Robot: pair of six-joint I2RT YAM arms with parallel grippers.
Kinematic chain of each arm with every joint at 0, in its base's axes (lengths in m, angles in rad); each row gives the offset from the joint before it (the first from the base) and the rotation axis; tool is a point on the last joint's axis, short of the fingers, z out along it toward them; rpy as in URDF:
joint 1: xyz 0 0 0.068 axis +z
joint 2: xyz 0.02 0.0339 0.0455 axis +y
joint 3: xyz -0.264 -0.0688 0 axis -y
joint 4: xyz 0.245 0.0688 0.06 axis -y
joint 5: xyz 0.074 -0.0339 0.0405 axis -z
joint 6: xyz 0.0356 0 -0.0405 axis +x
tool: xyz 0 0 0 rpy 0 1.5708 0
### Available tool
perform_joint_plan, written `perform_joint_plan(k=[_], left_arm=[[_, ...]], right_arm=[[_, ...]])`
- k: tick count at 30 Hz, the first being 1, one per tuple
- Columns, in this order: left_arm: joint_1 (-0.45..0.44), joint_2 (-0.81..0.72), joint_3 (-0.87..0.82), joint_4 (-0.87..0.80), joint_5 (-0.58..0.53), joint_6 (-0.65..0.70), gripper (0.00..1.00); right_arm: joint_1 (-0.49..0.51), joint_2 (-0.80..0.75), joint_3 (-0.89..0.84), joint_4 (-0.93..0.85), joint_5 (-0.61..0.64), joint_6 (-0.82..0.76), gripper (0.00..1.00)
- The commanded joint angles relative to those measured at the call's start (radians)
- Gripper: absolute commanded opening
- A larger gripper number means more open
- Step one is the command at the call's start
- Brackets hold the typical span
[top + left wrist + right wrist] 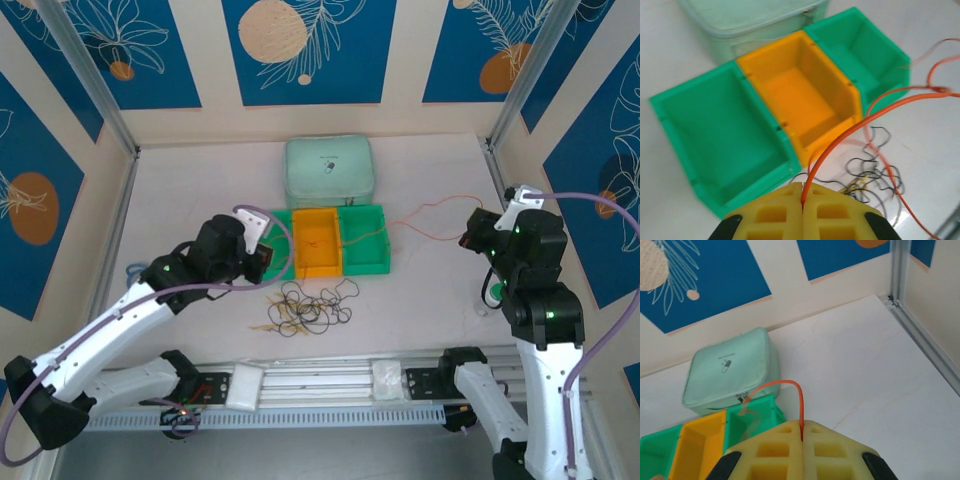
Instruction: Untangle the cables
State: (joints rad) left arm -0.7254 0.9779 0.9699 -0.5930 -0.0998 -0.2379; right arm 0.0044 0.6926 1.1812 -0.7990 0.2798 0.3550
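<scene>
At 6 o'clock from the orange bin (320, 264), seen from above, the loose heap of black and tan cables (312, 305) lies on the white table (200, 190), just short of the bin row. One orange-red cable (425, 208) has been drawn away from the heap and spans the row. It runs from the left gripper (262, 258) at 9 o'clock of the bins to the right gripper (468, 238) at 3 o'clock. Both pairs of fingers are pressed fully together with only that thin wire pinched in the seam. The left wrist view shows it rising out of the closed yellow pads (775, 212) and arcing toward 2 o'clock over the orange bin's corner. The right wrist view shows a short arch of it leaving the closed pads (830, 450) toward 11 o'clock. Holding it at two well-separated points looks meant to keep it lifted over the bins and apart from the heap. That way it could be freed whole, though its lower loops hang close to the black strands (875, 175), and I cannot tell whether they are caught. A mint pouch (330, 170) sits at 12 o'clock, touching the bins.
</scene>
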Motion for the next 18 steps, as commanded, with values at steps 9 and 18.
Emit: perform_joint_plan(k=[9,18], left_arm=[[0.068,-0.071,0.047,-0.127,-0.106,-0.021,0.0],[0.15,-0.114,0.087,-0.231,-0.181,-0.023,0.0]], right_arm=[[-0.175,-0.008,-0.023,-0.01,-0.142,-0.028,0.0],[-0.246,-0.007,-0.046,-0.005,-0.193,-0.035,0.0]])
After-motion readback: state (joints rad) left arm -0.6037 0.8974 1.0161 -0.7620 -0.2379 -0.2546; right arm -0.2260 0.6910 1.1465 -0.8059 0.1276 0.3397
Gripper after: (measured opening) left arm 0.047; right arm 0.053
